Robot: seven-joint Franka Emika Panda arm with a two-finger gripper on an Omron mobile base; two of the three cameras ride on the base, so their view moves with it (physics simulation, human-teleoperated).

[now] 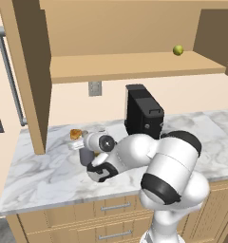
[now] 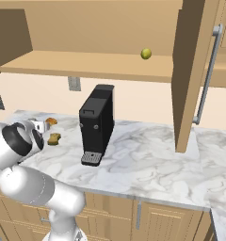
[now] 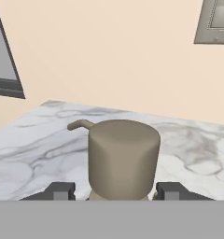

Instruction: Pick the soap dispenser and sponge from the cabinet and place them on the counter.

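The soap dispenser, a rounded grey bottle with a thin nozzle pointing left, stands upright between my finger tips in the hand view. My gripper is shut on its lower body. In the left base view the gripper holds the soap dispenser low over the left part of the marble counter; I cannot tell whether its base touches the slab. The mustard sponge lies on the counter just right of my hand. The cabinet hangs open above.
A black coffee machine stands on the counter right of my hand. An orange-brown lump lies close behind the gripper. A small green ball sits on the cabinet shelf. An open cabinet door juts out at the left.
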